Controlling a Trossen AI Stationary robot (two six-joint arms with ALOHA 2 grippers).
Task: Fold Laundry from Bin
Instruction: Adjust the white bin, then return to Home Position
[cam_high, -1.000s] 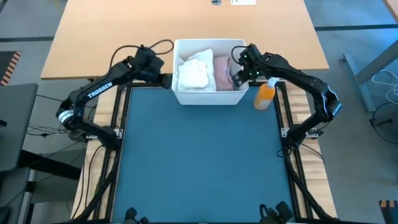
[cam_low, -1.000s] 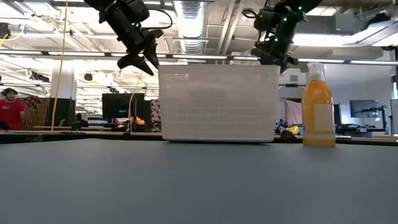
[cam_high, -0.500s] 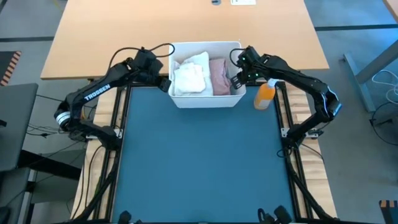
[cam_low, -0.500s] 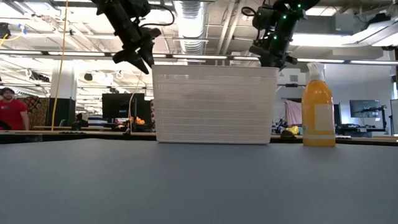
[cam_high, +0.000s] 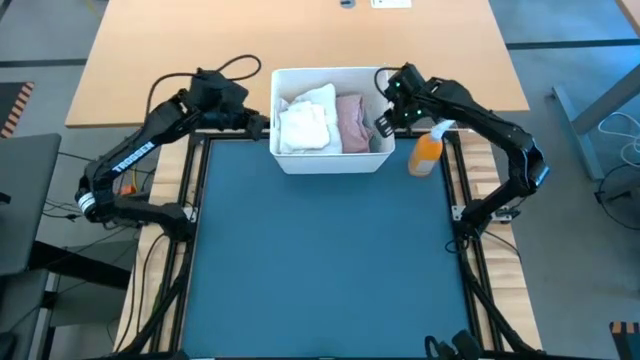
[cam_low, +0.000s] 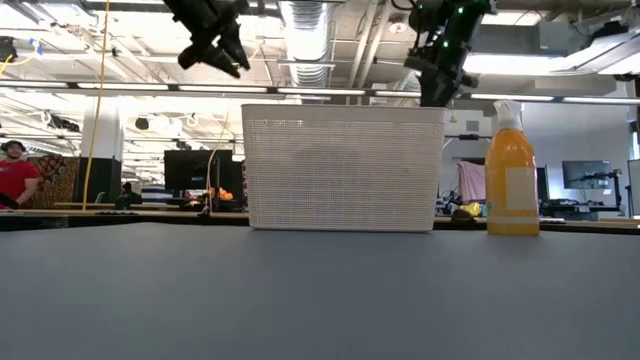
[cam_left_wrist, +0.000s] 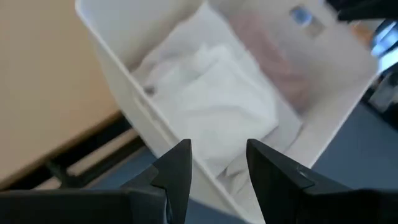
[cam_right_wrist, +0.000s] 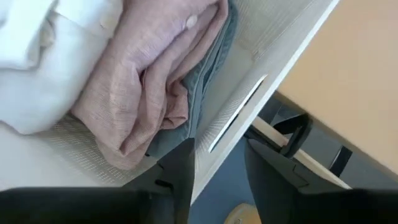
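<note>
Standing at the mat's (cam_high: 320, 250) far edge, the bin (cam_high: 285, 160) holds white and pink laundry (cam_high: 322, 122). Left gripper (cam_high: 262, 124) hovers beside its left wall, fingers apart, empty. Right gripper (cam_high: 383, 126) straddles the right wall, fingers apart.

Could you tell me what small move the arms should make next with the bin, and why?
Probably the right gripper should lift off the bin and draw back, leaving it in place. Its fingers straddle the bin's right wall with the folded shirt just inside, while the left gripper hovers open outside the left wall, and all the laundry lies in the bin.
</note>
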